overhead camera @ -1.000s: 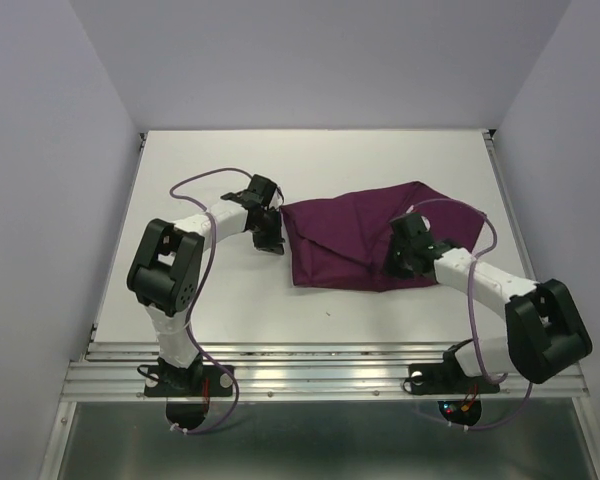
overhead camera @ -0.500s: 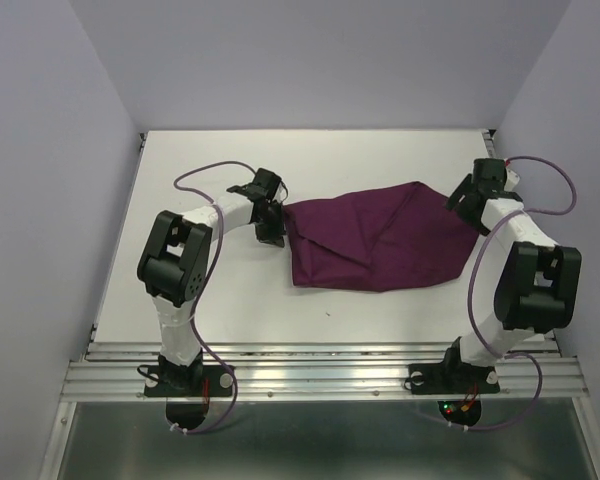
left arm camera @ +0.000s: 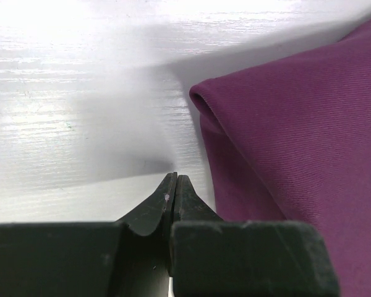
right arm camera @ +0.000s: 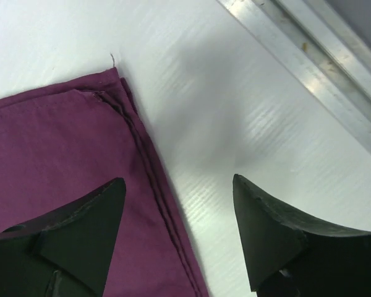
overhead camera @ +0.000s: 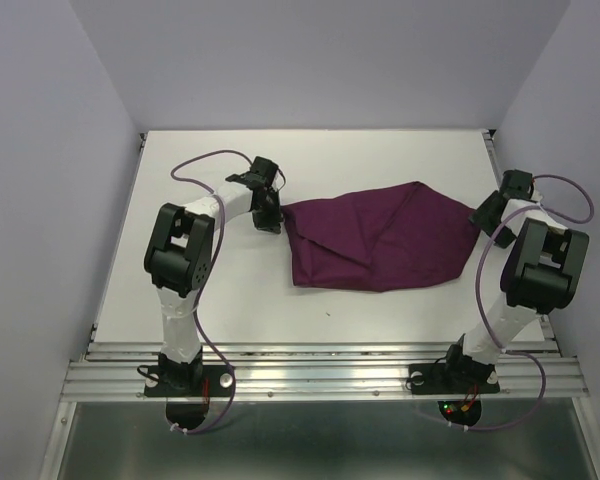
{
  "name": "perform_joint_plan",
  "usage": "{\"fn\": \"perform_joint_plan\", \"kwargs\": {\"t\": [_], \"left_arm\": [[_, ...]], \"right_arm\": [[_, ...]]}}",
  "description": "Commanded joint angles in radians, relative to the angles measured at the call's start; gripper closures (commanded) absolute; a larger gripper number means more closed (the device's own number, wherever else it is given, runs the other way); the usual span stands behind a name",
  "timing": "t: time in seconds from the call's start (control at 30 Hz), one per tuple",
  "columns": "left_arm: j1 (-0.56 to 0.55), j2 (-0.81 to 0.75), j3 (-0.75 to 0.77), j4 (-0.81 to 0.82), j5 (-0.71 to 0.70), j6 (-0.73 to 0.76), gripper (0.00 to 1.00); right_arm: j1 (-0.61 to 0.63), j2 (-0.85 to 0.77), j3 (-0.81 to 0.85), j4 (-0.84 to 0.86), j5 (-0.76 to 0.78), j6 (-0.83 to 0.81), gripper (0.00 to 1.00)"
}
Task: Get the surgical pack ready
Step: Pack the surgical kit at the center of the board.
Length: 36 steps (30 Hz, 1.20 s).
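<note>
The surgical pack shows as a dark-purple cloth (overhead camera: 380, 240) folded over itself, lying flat in the middle of the white table (overhead camera: 230, 290). My left gripper (overhead camera: 270, 222) is shut and empty, low over the table just off the cloth's left folded edge (left arm camera: 201, 102); its tips (left arm camera: 175, 177) point past that fold. My right gripper (overhead camera: 483, 216) hovers open at the cloth's right corner. In the right wrist view its jaws (right arm camera: 178, 182) straddle the cloth's hemmed edge (right arm camera: 145, 161), one finger over cloth (right arm camera: 62, 142), the other over bare table. What lies under the cloth is hidden.
A metal rail (right arm camera: 309, 62) runs along the table's right side, close to my right gripper. Purple walls (overhead camera: 40, 150) enclose the table on three sides. Aluminium rails (overhead camera: 320, 375) with both arm bases line the near edge.
My right gripper has opened, lifted off the near-right part of the cloth and swung out to its right corner. My left gripper has edged slightly toward the back, still shut.
</note>
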Motion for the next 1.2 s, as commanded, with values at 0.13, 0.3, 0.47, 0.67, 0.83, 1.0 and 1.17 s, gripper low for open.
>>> {"fn": "perform_joint_plan", "kwargs": {"t": [0.13, 0.3, 0.47, 0.67, 0.83, 1.0, 1.17], "left_arm": [[0.005, 0.0, 0.033, -0.02, -0.007, 0.007, 1.0], [0.01, 0.014, 0.038, -0.011, 0.02, 0.01, 1.0], [0.01, 0.037, 0.041, 0.001, 0.05, 0.007, 1.0], [0.002, 0.058, 0.055, 0.015, 0.011, -0.001, 1.0], [-0.007, 0.089, 0.076, 0.024, 0.04, -0.007, 1.0], [-0.036, 0.103, 0.115, 0.026, 0.057, -0.005, 1.0], [-0.073, 0.124, 0.145, 0.029, 0.085, -0.013, 1.0]], "right_arm": [[-0.015, 0.048, -0.022, 0.14, -0.194, -0.019, 0.34], [-0.015, 0.092, -0.049, 0.169, -0.292, -0.018, 0.44], [-0.015, 0.118, -0.028, 0.164, -0.365, -0.021, 0.72], [-0.006, 0.032, -0.045, 0.18, -0.396, -0.009, 0.99], [0.069, -0.124, -0.055, 0.164, -0.416, 0.005, 0.99], [0.218, -0.242, 0.001, 0.124, -0.407, 0.028, 0.99], [0.396, -0.319, 0.104, 0.134, -0.416, 0.094, 0.99]]}}
